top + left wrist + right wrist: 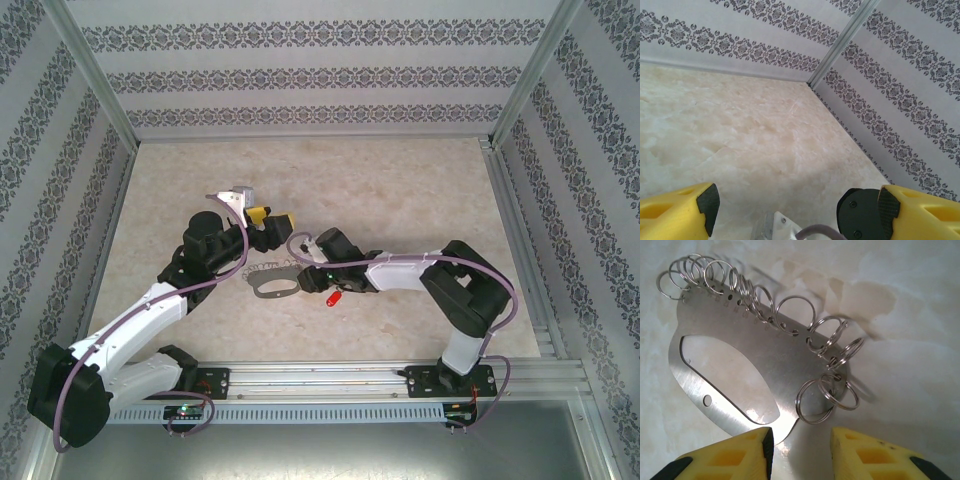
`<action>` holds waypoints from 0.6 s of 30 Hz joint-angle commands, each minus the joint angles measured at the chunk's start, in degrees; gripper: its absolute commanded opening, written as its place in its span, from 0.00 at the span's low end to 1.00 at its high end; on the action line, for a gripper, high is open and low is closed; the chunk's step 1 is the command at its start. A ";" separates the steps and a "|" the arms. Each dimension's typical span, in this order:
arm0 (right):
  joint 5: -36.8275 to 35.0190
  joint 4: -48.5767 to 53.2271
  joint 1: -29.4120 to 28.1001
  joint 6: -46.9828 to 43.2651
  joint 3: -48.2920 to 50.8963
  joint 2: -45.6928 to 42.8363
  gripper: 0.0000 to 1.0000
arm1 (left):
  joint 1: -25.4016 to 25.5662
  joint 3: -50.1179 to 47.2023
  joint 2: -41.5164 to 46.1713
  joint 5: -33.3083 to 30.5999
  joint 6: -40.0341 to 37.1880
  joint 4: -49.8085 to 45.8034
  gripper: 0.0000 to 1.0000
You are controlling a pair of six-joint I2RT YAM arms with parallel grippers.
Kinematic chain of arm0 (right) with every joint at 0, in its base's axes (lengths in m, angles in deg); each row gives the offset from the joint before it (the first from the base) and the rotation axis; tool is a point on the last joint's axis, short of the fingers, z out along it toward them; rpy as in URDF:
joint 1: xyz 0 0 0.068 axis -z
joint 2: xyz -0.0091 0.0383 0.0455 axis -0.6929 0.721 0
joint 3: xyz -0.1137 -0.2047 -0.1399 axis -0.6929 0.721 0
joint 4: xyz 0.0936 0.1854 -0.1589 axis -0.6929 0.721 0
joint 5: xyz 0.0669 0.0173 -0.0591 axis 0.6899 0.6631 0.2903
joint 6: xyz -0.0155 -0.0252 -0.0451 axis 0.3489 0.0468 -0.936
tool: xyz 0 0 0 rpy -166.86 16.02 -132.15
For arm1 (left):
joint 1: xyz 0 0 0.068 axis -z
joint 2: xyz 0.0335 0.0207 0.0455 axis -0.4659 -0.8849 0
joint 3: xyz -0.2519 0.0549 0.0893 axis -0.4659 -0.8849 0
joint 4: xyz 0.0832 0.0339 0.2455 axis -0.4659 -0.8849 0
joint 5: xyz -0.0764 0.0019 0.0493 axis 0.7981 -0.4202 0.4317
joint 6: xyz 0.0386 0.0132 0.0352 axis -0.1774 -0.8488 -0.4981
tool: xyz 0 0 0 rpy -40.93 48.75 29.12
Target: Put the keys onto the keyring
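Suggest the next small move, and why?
Probably ease the part-open right gripper further onto the keyring to close on it, with the small red-headed key lying untouched on the beige table; the right gripper flanks the flat grey metal keyring plate.

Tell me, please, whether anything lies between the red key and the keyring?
The right gripper does: its body separates the key from the keyring, whose end sits between the jaws of the right gripper.
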State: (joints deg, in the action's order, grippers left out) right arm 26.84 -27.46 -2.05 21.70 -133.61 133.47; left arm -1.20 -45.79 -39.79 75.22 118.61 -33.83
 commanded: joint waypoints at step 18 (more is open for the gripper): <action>-6.84 4.16 -1.44 -2.59 -6.08 4.66 0.27 | 0.24 -0.84 -0.24 -0.71 -1.37 3.06 0.85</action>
State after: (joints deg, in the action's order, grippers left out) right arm 21.59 -24.60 -2.55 20.08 -138.40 137.41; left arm -1.20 -45.81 -39.79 74.79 118.59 -33.81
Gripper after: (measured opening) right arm 0.276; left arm 0.852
